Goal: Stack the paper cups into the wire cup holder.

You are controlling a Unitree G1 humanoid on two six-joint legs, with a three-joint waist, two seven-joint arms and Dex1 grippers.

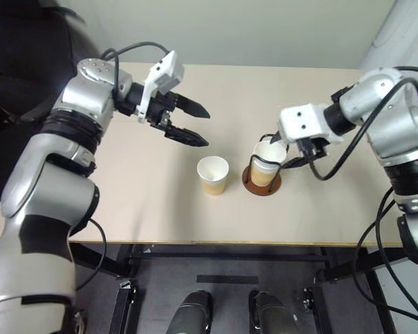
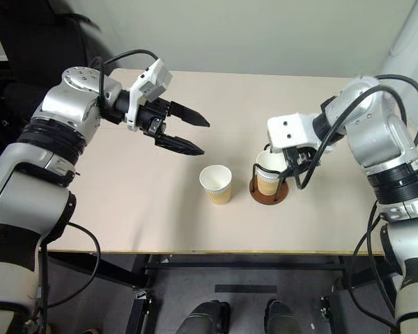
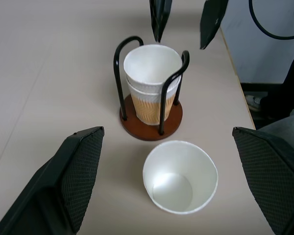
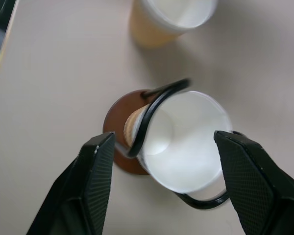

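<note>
A pale beige rectangular worktop [image 1: 153, 202] fills the middle of the head-camera frame, seen from above.

Right of centre stands the wire cup holder [image 1: 262, 182], thin black wire loops rising from a round reddish-brown disc base. Two tan paper cups with white insides and white rolled rims, the nested cups [image 3: 151, 81], sit one inside the other between the loops, upright, the top rim showing above a second rim just beneath it. The loops surround the pair and keep it centred on the disc.

Just left of the holder, close beside it but apart, a third matching cup, the loose paper cup [image 1: 213, 174], stands upright on the worktop with its mouth open to the camera. It is not yet in the holder.

At the right of the frame, the right end effector [image 4: 166, 181] hangs directly above the nested cups, its two black fingers spread wide on either side of the top rim and holding nothing. That pose suggests a cup has just been let go into the stack.

In the upper left, the left end effector [image 1: 189, 122] hovers over bare worktop, fingers wide apart and empty, pointing toward the cups. It looks to be waiting, well placed to reach the loose cup, which is the step that remains.
</note>
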